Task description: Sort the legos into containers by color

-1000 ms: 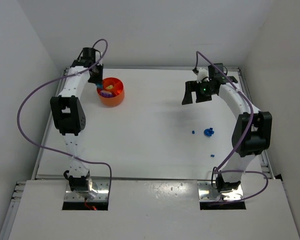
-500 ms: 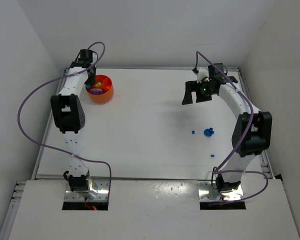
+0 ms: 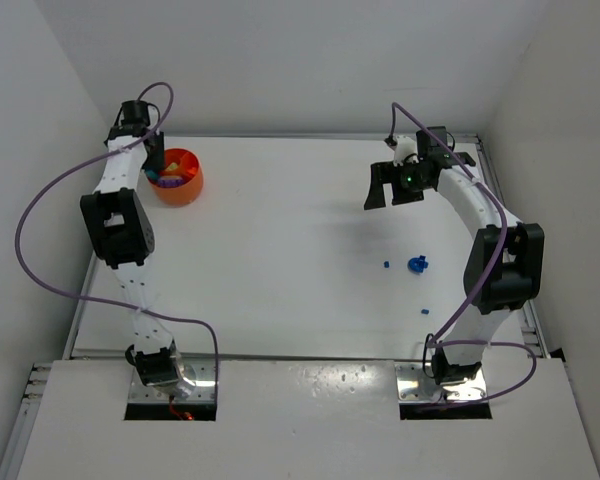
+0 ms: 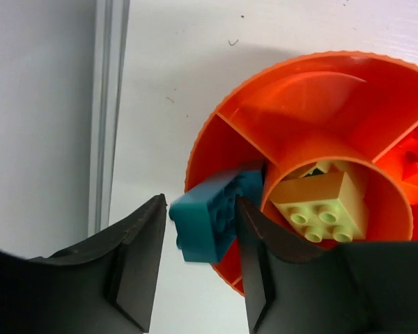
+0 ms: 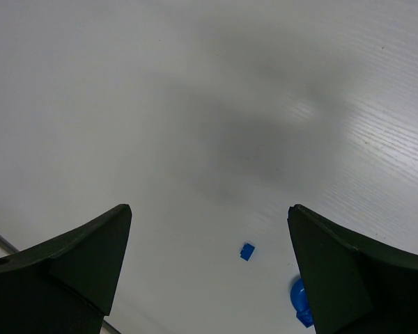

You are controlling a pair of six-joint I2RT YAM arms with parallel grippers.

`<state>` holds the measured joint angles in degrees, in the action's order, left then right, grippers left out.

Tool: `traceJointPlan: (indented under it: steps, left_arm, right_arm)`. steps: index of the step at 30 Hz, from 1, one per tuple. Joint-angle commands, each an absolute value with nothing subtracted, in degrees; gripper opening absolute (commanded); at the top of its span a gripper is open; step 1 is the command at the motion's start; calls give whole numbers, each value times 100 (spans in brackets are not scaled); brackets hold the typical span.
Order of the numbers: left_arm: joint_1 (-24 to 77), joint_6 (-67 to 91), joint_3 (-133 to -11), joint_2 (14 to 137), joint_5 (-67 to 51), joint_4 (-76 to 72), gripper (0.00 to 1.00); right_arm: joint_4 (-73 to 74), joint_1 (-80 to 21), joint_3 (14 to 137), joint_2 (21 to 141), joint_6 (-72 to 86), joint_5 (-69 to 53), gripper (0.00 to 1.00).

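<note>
The orange bowl (image 3: pixel 187 186), the only one of the containers in view, stands at the far left of the table near the back. In the left wrist view its rim (image 4: pixel 313 61) is divided by ribs, and a lime green brick (image 4: pixel 324 209) lies in the centre cup. A teal brick (image 4: pixel 206 226) leans over the bowl's near edge between the fingers of my left gripper (image 4: pixel 200 202). A gap shows beside the left finger, so the gripper is open. My right gripper (image 3: pixel 392 194) hangs open and empty at the back right, above blue legos (image 5: pixel 247 251) (image 5: pixel 301 299).
The table's metal rail (image 4: pixel 104 104) and the left wall lie just beyond the bowl. A third tiny blue bit (image 3: pixel 424 311) lies nearer the right arm's base. The purple cable (image 3: pixel 40 200) loops out to the left of the left arm.
The left gripper and the orange bowl have both shifted left toward the table's edge. The left jaws have spread apart round the teal brick. The right arm has not moved.
</note>
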<state>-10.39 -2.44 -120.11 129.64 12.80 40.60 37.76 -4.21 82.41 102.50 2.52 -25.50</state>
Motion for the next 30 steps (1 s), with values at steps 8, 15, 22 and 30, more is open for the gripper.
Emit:
traceJointPlan:
  steps: [8,15,22,30]
  left_arm:
    - [-1212,-44,-12006,12376,107,3657,62]
    - [-1213,9,-12006,11769,-553,3358,100]
    - [-1266,554,-12006,11426,-954,2954,100]
    - [-898,-823,-11584,11101,-3286,3189,100]
  right_arm:
    - [3621,-396,8183,9906,167,-2531,94]
    - [3568,-396,8060,9783,1,-2531,94]
    - [3568,-396,7893,9677,-166,-2251,94]
    - [3919,210,7392,9502,-500,-1513,71]
